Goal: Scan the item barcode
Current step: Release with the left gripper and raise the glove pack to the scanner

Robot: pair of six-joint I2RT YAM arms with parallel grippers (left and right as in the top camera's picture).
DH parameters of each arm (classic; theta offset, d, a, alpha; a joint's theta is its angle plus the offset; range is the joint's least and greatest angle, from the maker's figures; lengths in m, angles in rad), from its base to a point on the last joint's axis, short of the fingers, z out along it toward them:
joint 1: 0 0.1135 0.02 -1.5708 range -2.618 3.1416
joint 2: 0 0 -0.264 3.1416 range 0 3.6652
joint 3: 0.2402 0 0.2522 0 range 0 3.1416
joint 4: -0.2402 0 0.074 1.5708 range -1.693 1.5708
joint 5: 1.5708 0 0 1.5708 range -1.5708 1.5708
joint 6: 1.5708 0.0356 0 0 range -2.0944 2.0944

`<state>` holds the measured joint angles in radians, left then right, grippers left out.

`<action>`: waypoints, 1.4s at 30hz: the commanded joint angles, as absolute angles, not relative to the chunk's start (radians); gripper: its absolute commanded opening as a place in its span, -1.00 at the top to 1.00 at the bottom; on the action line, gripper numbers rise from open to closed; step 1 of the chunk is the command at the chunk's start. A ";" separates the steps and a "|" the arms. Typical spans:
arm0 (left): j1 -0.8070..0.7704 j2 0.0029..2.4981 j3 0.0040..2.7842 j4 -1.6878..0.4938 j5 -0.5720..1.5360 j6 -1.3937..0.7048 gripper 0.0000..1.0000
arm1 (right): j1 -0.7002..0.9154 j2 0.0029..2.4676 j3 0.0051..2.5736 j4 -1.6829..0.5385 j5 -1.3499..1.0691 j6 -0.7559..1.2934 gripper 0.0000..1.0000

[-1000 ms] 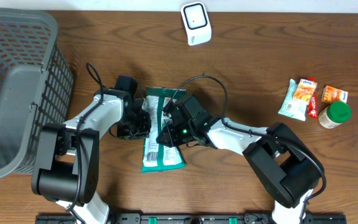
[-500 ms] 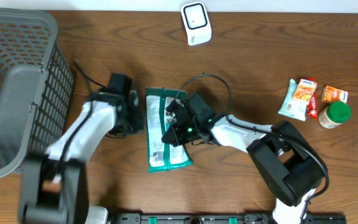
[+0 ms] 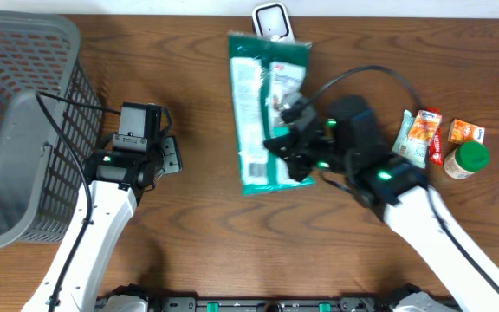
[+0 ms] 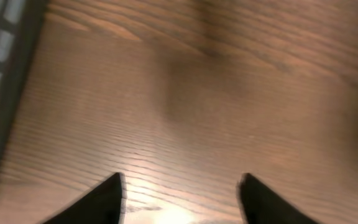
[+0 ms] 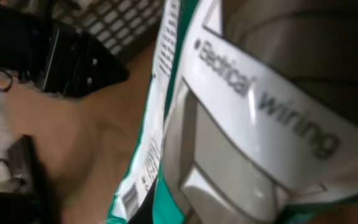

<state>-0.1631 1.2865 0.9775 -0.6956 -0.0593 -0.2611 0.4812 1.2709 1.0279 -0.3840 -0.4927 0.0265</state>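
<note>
The right gripper (image 3: 294, 149) clamps the long edge of a flat green-and-white plastic packet (image 3: 262, 113), held aloft with its top end at the white tabletop scanner (image 3: 272, 17). Light, floppy, probably slick: an edge pinch clear of the barcode (image 5: 131, 199) looks best. The left gripper (image 4: 179, 186) hangs apart, empty.
</note>
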 commanded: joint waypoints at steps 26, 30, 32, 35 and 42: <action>-0.029 1.293 0.978 -0.664 -0.098 -0.414 -0.69 | 0.506 1.433 1.720 -0.726 -0.196 -0.847 0.98; -0.029 1.293 0.978 -0.664 -0.098 -0.413 -0.69 | 0.519 1.450 1.721 -0.707 -0.121 -0.881 0.98; -0.029 1.293 0.978 -0.664 -0.098 -0.414 -0.69 | 0.522 1.462 1.723 -0.675 -0.052 -0.886 0.98; -0.029 1.293 0.978 -0.664 -0.098 -0.413 -0.69 | 0.524 1.504 1.785 -0.668 0.036 -0.942 0.98; -0.029 1.293 0.978 -0.664 -0.098 -0.413 -0.70 | 0.524 1.709 2.180 -0.843 0.078 -0.992 0.99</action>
